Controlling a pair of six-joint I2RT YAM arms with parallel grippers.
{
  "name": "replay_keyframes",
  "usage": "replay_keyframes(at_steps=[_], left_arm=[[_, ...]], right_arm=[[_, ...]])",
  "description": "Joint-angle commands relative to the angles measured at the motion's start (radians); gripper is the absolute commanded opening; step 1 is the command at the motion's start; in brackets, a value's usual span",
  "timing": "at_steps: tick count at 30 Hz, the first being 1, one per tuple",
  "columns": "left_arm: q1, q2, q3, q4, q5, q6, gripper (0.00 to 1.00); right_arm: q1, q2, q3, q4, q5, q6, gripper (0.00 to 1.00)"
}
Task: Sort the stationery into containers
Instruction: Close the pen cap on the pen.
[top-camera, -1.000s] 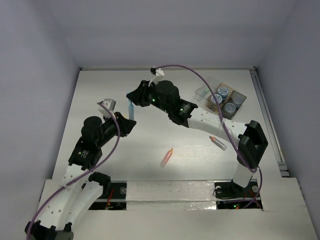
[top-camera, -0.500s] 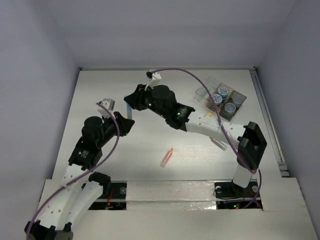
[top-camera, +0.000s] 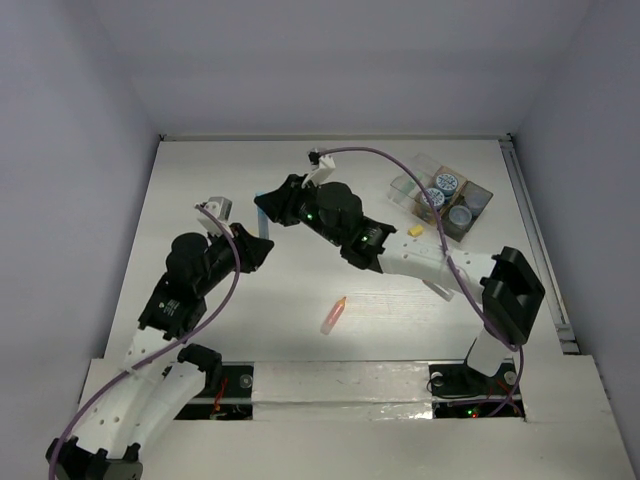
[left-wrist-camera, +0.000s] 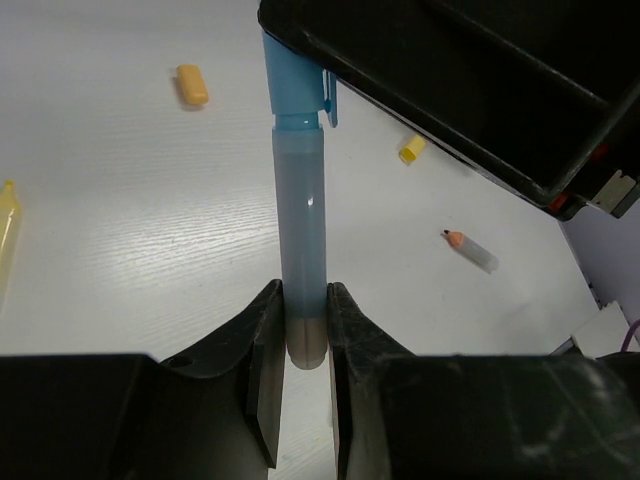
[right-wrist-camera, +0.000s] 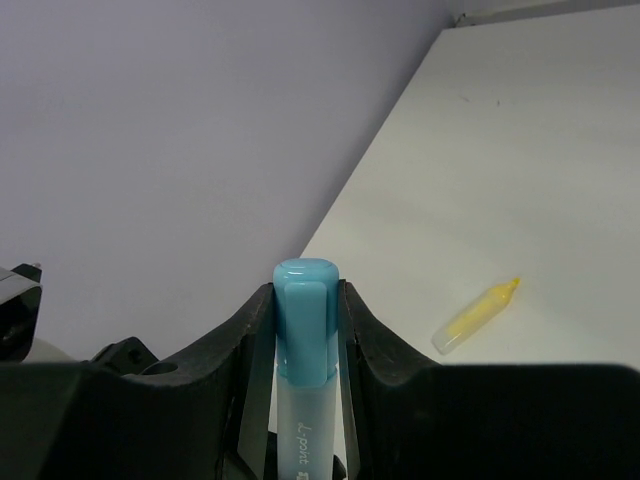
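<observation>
The blue highlighter (left-wrist-camera: 300, 220), held aloft between the 2 arms, was clamped at its base by the left gripper (left-wrist-camera: 303, 325) and at its cap by the right gripper (right-wrist-camera: 306, 320); in this likely handover, 1 should release without tugging the cap.

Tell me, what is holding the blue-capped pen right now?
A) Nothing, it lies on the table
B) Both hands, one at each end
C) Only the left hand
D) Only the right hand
B: the left hand clamps the bottom end of the blue-capped pen, and the right hand clamps its capped end.
</observation>
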Motion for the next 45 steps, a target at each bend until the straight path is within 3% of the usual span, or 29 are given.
replay_keyframes(at_steps=[1, 21, 31, 45], left_arm=[[-0.015, 0.017, 0.047, 0.204, -0.064, -0.021, 0.0], [-0.06, 0.134, 0.257, 0.149, -0.179, 0.108, 0.0], [-0.069, 0.243, 0.429, 0.213, -0.15, 0.117, 0.0], [-0.103, 0.333, 0.559, 0.247, -0.247, 0.18, 0.0]], right_arm=[[0.025, -0.066, -0.059, 0.045, -0.016, 0.021, 0.02], [0.025, -0.136, -0.212, -0.055, -0.184, -0.031, 0.0], [0.044, -0.167, -0.407, 0.028, -0.2, 0.021, 0.0], [0.101, -0.124, -0.47, 0.109, -0.264, 0.113, 0.0]])
